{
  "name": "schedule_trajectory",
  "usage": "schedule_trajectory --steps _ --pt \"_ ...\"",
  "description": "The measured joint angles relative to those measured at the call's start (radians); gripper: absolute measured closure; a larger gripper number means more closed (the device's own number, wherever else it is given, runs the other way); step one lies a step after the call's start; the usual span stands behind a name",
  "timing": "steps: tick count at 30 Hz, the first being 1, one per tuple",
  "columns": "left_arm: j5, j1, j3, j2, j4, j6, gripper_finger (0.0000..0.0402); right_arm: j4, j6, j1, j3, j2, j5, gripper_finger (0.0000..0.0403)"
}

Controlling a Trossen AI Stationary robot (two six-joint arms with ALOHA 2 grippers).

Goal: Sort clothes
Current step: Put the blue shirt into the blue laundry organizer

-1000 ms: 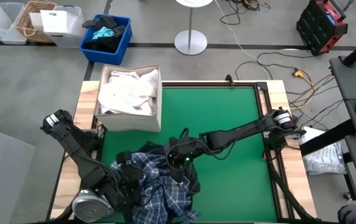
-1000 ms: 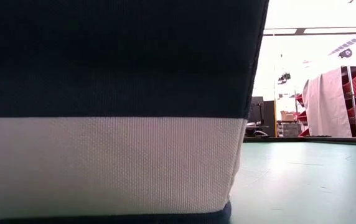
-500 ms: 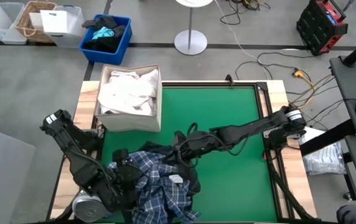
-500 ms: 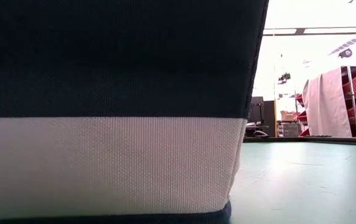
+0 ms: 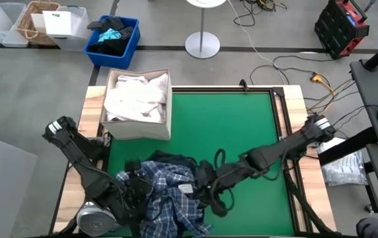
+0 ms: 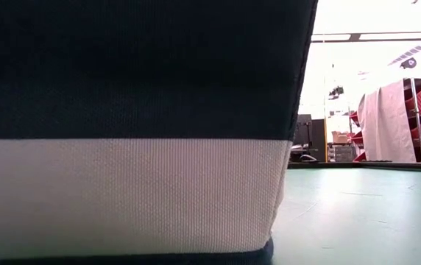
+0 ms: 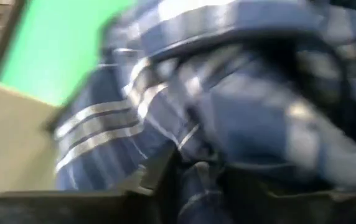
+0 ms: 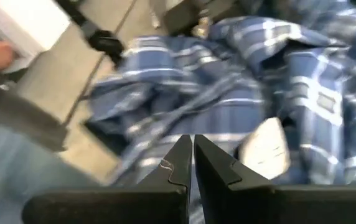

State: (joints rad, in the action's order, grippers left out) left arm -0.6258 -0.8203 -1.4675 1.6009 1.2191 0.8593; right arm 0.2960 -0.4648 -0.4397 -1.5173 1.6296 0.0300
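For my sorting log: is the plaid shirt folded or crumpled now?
Crumpled. The blue-white plaid shirt lies bunched in uneven folds on the green mat, between the left gripper and right gripper.

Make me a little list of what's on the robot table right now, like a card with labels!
table: green mat
plaid shirt: blue-white, crumpled at the near edge
dark navy piece: partly under the plaid shirt
fabric box: at the far left corner, holds white shirts
left claw: low at the plaid shirt's left side
right claw: at the plaid shirt's right edge, fingers nearly together
blue bin: on the floor beyond the table
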Motion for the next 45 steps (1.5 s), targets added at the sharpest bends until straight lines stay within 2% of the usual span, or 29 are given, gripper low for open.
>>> schedule_trajectory --steps 3,6,12,17,23,26,32,39,45 --pt "0.047 0.0 0.076 0.0 -0.152 -0.057 0.0346 -0.062 0.018 0.007 0.0 0.065 -0.032 0.039" --pt "0.05 0.0 0.134 0.0 -0.263 -0.092 0.039 -0.126 0.024 0.035 0.0 0.139 -0.03 0.039" --pt "0.067 -0.001 0.226 -0.004 -0.317 -0.098 0.0384 -0.138 0.0 0.08 -0.002 0.297 -0.014 0.039" --pt "0.073 0.0 0.312 -0.008 -0.421 -0.137 0.0397 -0.137 -0.025 0.101 -0.006 0.404 0.001 0.039" --pt "0.077 0.0 0.356 -0.008 -0.477 -0.135 0.0399 -0.141 -0.072 0.109 -0.009 0.479 0.03 0.0391" --pt "0.069 0.001 0.348 -0.017 -0.468 -0.114 0.0399 -0.139 -0.071 0.11 -0.006 0.462 0.045 0.039" --pt "0.071 0.003 0.239 -0.023 -0.335 -0.11 0.0386 -0.12 -0.057 0.111 0.004 0.303 0.044 0.039" --pt "0.066 0.002 0.073 -0.023 -0.126 -0.094 0.0367 -0.1 0.039 0.107 0.006 0.113 -0.069 0.039" --pt "0.052 0.002 -0.039 -0.023 0.009 -0.045 0.0347 -0.102 0.097 0.082 0.005 0.036 -0.092 0.039"
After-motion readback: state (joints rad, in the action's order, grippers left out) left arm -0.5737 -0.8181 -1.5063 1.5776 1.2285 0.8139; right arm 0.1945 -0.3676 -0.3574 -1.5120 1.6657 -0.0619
